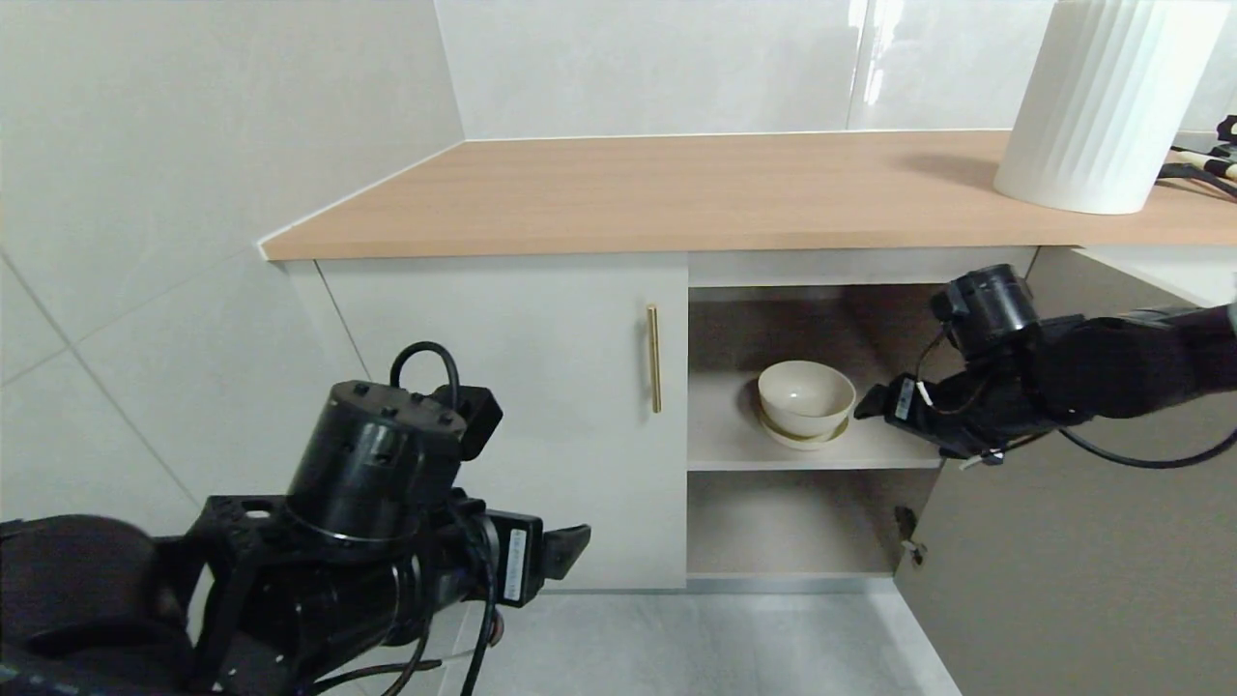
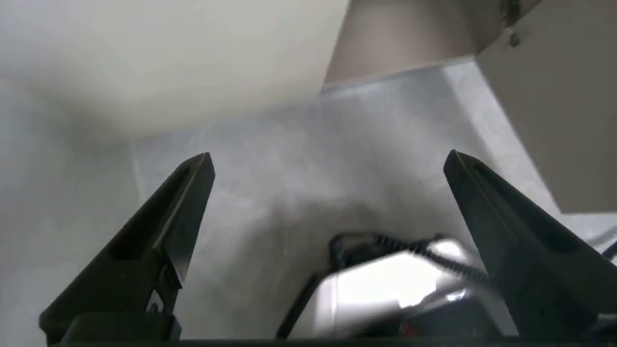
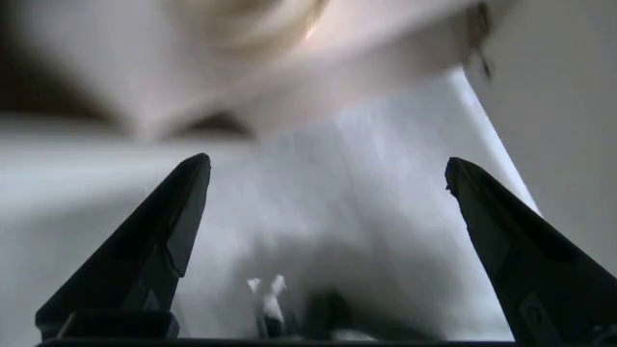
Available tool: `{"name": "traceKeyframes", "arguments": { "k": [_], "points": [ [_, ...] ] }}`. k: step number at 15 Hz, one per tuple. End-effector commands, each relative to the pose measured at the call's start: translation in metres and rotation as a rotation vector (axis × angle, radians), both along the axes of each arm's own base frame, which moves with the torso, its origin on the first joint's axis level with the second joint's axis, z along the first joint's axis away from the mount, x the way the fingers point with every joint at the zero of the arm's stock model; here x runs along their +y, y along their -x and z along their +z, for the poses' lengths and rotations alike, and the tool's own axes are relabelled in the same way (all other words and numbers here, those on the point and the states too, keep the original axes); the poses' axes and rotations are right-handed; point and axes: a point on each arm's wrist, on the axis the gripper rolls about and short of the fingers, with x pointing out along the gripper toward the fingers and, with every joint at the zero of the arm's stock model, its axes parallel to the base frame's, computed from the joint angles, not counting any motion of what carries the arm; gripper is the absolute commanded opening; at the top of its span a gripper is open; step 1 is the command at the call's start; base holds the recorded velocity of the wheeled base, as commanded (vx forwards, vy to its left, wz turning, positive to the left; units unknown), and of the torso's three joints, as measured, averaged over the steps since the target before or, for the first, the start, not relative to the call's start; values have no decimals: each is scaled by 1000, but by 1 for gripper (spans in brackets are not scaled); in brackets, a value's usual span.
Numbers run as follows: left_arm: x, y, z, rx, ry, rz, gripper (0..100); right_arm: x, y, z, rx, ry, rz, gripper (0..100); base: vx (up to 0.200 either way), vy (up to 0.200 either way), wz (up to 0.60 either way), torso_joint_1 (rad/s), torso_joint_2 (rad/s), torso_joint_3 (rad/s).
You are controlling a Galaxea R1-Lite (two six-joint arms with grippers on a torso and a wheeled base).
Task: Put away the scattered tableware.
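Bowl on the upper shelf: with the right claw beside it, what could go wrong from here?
1. The open right claw sits close beside the bowl, which is stacked on a plate; a nudge might topple the stack.
2. The open cabinet door stands by the right arm; pulling back carelessly could snag it.

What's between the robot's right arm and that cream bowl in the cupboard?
Nothing; in the head view just a short bare strip of shelf separates the right gripper from the bowl.
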Motion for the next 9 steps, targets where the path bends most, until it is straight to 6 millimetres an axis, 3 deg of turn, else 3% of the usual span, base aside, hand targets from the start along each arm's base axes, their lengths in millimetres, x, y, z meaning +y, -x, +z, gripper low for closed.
{"name": "traceKeyframes", "arguments": {
  "k": [1,3,5,6,9],
  "points": [
    [18,20,-4,7,-5,1,100,-4,88,31,-54,6,125,100,0,0,0,0,0,0],
    [20,24,-12,31,-23,2,100,-1,116,26,-34,11,177,100,0,0,0,0,0,0],
    [21,24,-12,31,-23,4,100,5,137,2,52,43,244,100,0,0,0,0,0,0],
    [21,24,-11,29,-21,4,100,6,144,-7,81,62,265,100,-200,0,0,-7,7,2],
    [20,23,-12,33,-21,6,100,6,145,-7,76,88,295,100,-200,0,0,9,1,2]
  ]
}}
